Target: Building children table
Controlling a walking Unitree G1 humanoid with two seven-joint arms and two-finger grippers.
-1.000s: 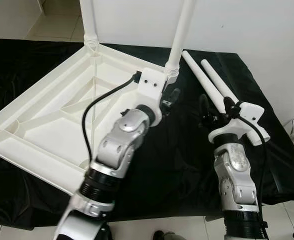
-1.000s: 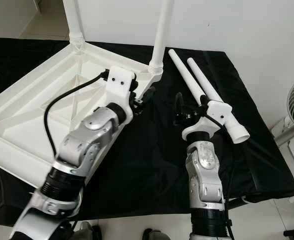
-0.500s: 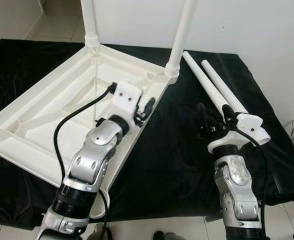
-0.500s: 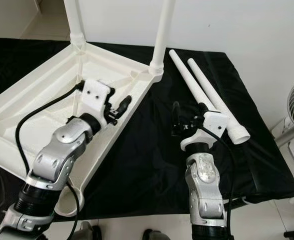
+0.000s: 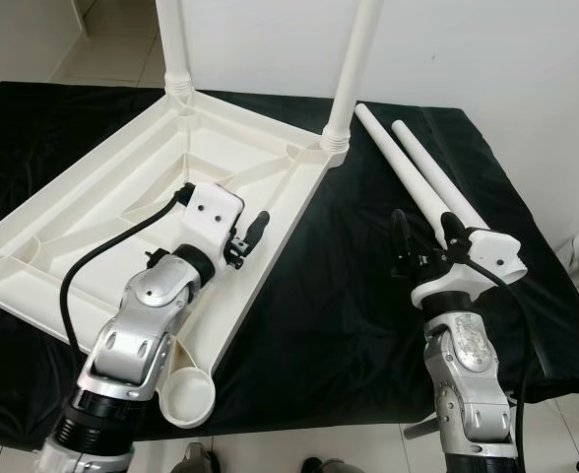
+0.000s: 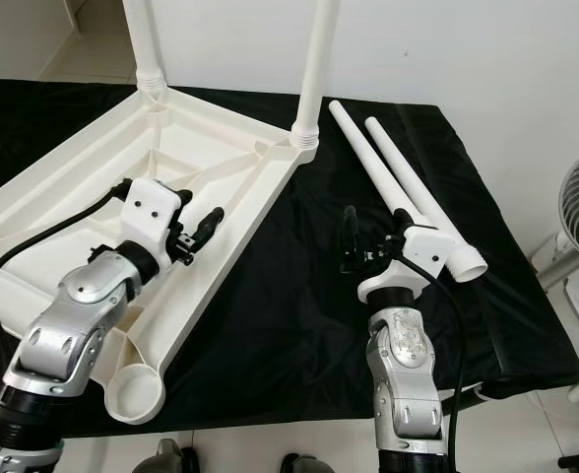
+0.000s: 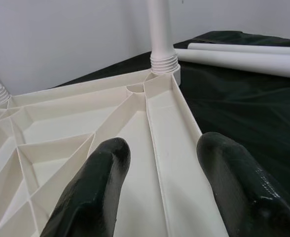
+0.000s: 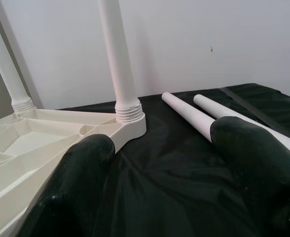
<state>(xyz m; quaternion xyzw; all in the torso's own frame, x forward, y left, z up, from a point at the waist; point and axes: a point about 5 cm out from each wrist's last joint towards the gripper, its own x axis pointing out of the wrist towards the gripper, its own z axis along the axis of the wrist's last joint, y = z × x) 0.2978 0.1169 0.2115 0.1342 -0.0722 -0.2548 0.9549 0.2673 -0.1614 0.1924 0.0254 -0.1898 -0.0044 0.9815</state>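
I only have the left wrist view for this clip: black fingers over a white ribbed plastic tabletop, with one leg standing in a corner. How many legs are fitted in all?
Observer: Two. White plastic legs stand upright in both far corners of the upturned white plastic tabletop.
Reviewer: Any socket left to fill?
Observer: Yes, the round socket at the near corner is empty.
Reviewer: Where is the other arm?
Observer: The right tool is open and holds nothing. It is at the near ends of two loose white plastic tubes that lie side by side on the black cloth.
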